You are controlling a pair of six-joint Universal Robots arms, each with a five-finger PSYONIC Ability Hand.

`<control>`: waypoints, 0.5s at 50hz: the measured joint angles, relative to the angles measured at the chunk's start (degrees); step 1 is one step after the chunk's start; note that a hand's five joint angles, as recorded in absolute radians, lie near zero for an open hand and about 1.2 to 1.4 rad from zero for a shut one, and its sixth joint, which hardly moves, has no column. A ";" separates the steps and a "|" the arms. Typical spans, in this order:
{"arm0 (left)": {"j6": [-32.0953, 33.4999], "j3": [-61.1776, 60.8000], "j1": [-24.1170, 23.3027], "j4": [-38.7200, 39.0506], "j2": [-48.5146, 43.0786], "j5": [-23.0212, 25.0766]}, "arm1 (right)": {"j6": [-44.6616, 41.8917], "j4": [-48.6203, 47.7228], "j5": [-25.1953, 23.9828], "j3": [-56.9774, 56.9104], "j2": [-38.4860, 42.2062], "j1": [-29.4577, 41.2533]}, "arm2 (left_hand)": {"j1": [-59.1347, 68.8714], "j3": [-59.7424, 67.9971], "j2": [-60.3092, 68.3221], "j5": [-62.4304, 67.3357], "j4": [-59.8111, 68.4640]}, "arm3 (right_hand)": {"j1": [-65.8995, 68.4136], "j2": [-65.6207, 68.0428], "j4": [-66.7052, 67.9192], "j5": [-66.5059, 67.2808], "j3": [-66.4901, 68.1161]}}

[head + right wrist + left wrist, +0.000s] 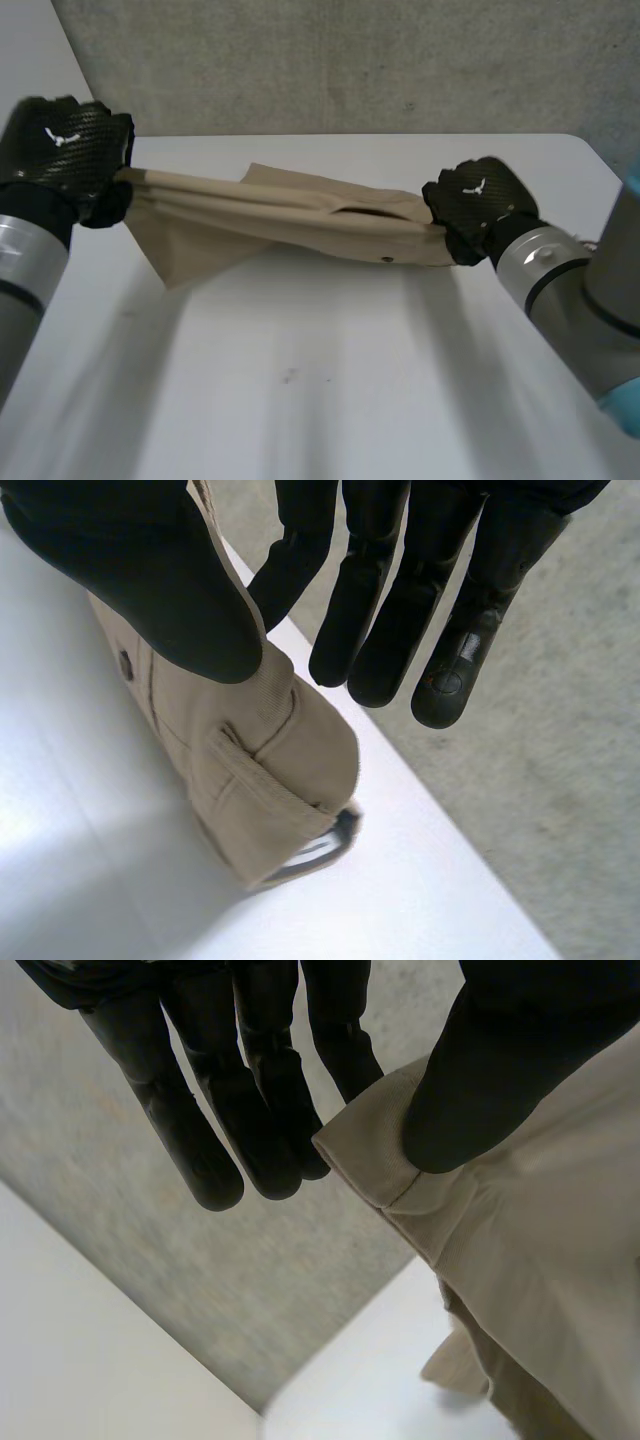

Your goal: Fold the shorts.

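Beige shorts (290, 215) hang stretched between my two hands above the white table (300, 390), with one part drooping to the tabletop at the left. My left hand (65, 150) is raised at the shorts' left end. In the left wrist view its thumb (470, 1090) pinches a hemmed corner of the cloth (540, 1250) against a finger. My right hand (475, 200) is at the right end. There the thumb (150, 570) pinches the waistband with its belt loop (270, 770) against the fingers, and that end hangs just over the table.
A grey concrete wall (350, 60) runs behind the table's far edge. The table's right far corner (575, 145) lies close behind my right hand. The near half of the tabletop is bare white.
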 measured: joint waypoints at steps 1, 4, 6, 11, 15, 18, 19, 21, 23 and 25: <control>2.78 -0.53 -0.08 -0.81 2.01 0.79 | -1.10 1.63 0.17 -0.42 -1.15 0.05 | 0.00 0.00 0.00 0.00 0.00 | 0.00 0.00 0.00 0.00 0.00; 6.02 -1.17 -0.20 -2.15 4.25 1.57 | -2.73 4.56 0.46 -1.07 -3.03 0.10 | 0.00 0.00 0.00 0.00 0.00 | 0.00 0.00 0.00 0.00 0.00; 9.24 -1.73 -0.46 -4.46 6.46 2.05 | -4.24 7.90 0.62 -1.62 -4.66 0.18 | 0.00 0.00 0.01 0.00 0.00 | 0.00 0.00 0.00 0.00 0.00; 13.51 -2.70 -1.37 -10.95 9.86 2.39 | -7.03 14.76 0.53 -2.04 -7.44 0.44 | 0.00 0.01 0.02 -0.07 0.01 | 0.00 0.00 0.00 0.00 0.00; 14.37 -4.28 -1.93 -15.50 10.71 3.04 | -8.18 18.35 0.36 -1.13 -8.23 0.63 | 0.00 0.03 0.02 0.00 0.02 | 0.00 0.00 0.00 0.00 0.00; 14.37 -5.34 -2.08 -16.95 10.60 3.53 | -8.46 19.38 0.30 -0.42 -8.14 0.66 | 0.00 0.03 0.03 0.00 0.02 | 0.00 0.00 0.00 0.00 0.00; 14.31 -5.91 -2.14 -17.54 10.46 3.79 | -8.58 19.85 0.30 0.00 -7.99 0.65 | 0.00 0.03 0.03 0.00 0.02 | 0.00 0.00 0.00 0.00 0.00; 14.15 -6.81 -2.36 -18.42 10.20 4.15 | -9.09 21.16 0.32 0.79 -7.59 0.59 | -0.04 0.03 0.03 0.00 0.02 | 0.00 0.00 0.00 0.00 0.00; 13.99 -7.36 -2.67 -19.17 10.04 4.37 | -10.15 23.47 0.28 1.44 -7.36 0.38 | -0.07 0.03 0.03 0.00 0.02 | 0.00 0.00 0.00 0.00 0.00; 13.87 -7.65 -3.00 -19.93 10.05 4.47 | -11.44 26.31 0.14 1.93 -7.45 0.14 | -0.07 0.03 0.04 0.00 0.02 | 0.00 0.00 0.00 0.00 0.00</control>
